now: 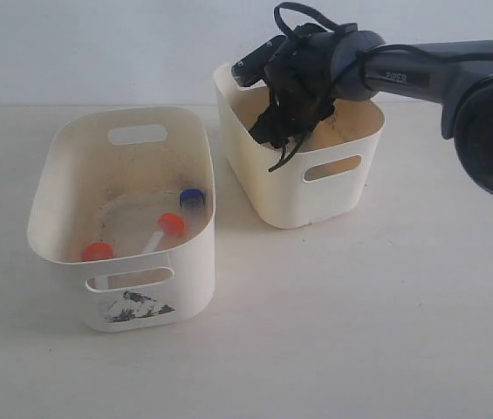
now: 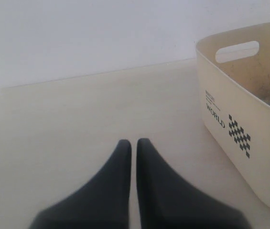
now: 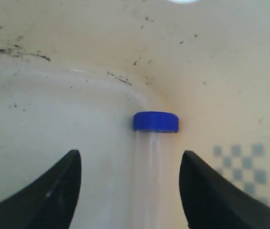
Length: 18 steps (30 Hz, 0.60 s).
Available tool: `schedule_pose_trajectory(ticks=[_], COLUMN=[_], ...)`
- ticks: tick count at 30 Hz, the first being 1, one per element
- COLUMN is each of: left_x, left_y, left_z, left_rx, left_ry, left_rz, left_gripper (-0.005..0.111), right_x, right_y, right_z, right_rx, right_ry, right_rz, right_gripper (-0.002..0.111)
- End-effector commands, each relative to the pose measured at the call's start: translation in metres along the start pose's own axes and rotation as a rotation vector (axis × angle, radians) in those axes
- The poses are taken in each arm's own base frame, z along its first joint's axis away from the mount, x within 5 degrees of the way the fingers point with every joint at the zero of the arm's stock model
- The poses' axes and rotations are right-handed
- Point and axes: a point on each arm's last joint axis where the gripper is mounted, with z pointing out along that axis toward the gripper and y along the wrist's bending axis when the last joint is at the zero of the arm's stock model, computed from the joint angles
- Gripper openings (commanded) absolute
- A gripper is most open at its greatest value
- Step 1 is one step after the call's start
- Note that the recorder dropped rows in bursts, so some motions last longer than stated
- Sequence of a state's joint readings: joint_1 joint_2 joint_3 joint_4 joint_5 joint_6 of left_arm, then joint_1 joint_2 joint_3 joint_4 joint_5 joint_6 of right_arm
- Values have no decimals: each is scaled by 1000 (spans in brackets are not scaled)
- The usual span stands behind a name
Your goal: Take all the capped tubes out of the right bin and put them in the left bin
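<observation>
Checking your right wrist view: right gripper jaws wide, straddling blue-capped tube at right bin wall; exterior hides it. Left gripper jaws together, beside left bin holding three tubes.

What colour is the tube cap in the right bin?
Blue cap; best in right wrist view.

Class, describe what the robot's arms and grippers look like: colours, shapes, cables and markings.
The right arm is a dark grey rounded tube with small pale lettering, and black cables loop over its wrist. The left gripper and right gripper have matte black fingers tapering to rounded tips.
</observation>
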State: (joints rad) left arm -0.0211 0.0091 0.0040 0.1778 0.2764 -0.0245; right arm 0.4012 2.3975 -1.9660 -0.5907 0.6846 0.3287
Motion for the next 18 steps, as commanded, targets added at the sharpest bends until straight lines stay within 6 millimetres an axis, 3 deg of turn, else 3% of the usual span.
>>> schedule_pose_trajectory(ticks=[1,8,18], left_x=[-3,-3,-3], left_y=[0,0,0], left_z=[-1,-1,-1], left_rx=[-1,-1,-1], left_ry=[-21,-21,-21], left_rz=[-13,-13,-13], left_gripper=[4,4,4], right_x=[8,20,30], right_y=[5,10,16], right_z=[12,26,36], right_rx=[-5,2,-1], right_ry=[30,91,132], right_rz=[0,-5,10], right_gripper=[63,75,75])
